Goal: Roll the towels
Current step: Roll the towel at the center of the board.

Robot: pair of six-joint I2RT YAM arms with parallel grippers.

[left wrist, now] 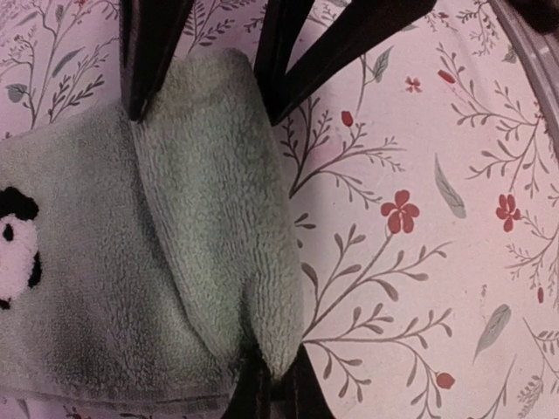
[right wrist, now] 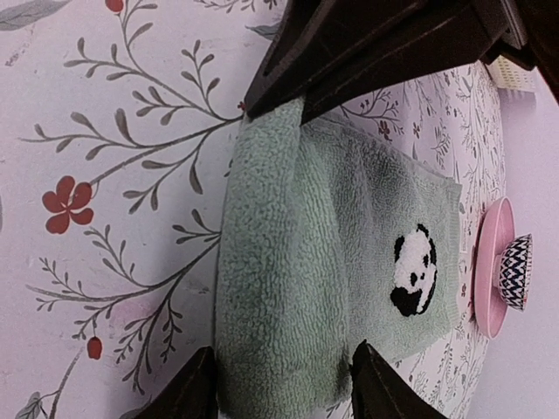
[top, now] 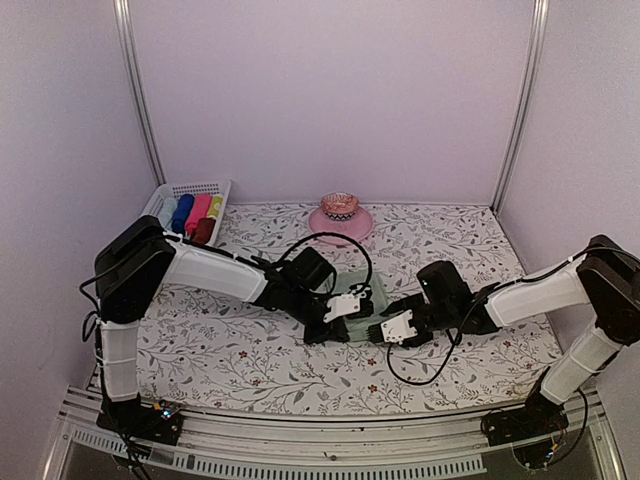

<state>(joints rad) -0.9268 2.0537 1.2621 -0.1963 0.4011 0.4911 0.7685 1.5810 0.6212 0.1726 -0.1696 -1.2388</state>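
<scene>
The green towel (top: 372, 293) lay mid-tabletop (top: 480, 250), its near edge turned over into a thick fold. The left hand (left wrist: 272, 386) was pinched together on one end of that fold. The right hand (right wrist: 284, 388) straddled the other end, fingers apart on either side; whether they pressed it, I could not tell. Bare floral cover lay open on both sides. The pink plate (top: 340, 222) and the basket (top: 185, 190) stood well apart along the far edge.
</scene>
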